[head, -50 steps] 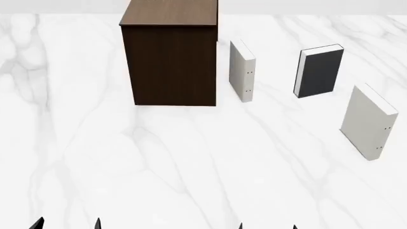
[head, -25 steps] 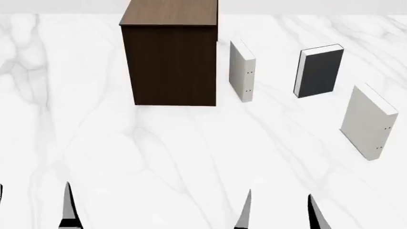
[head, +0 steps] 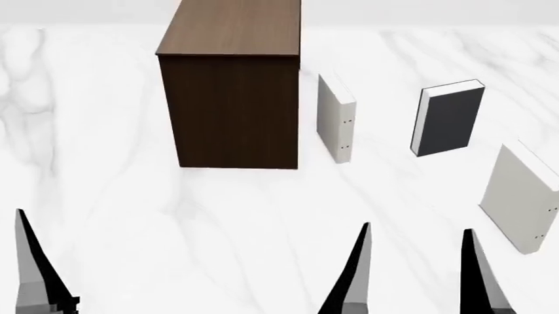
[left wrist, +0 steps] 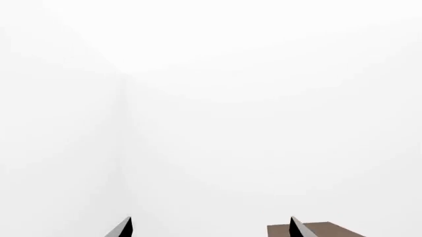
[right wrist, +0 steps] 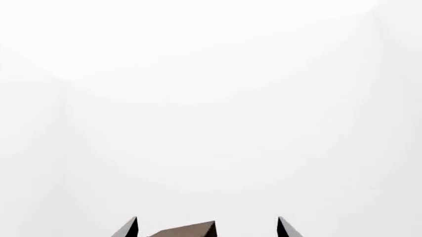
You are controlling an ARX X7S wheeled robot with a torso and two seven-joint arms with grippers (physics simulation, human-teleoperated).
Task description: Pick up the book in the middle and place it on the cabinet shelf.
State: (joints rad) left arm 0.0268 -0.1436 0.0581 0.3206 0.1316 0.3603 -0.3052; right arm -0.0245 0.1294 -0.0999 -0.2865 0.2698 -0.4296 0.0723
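Observation:
The book (head: 451,120), dark grey with white page edges, stands upright on the white marble surface, between two off-white books. The cabinet shelf (head: 232,98) stands to its left, tall and dark brown with a lighter flat top. My right gripper (head: 417,230) is open and empty, well in front of the book. In the head view, only one finger (head: 31,268) of my left gripper shows, at the lower left edge. The left wrist view shows the left gripper (left wrist: 211,217) open and empty, with a corner of the cabinet top (left wrist: 323,229) behind it. The right wrist view shows the right gripper (right wrist: 207,217) open, with a corner of the cabinet top (right wrist: 188,230) beyond it.
One off-white book (head: 336,118) stands just right of the cabinet. Another off-white book (head: 524,199) stands at the right edge, nearest to my right gripper. The marble surface (head: 218,222) spreads between my grippers and the cabinet.
Both grippers have risen further into the head view, fingers wide apart. The head view has shifted, so the cabinet and books sit slightly lower in the frame.

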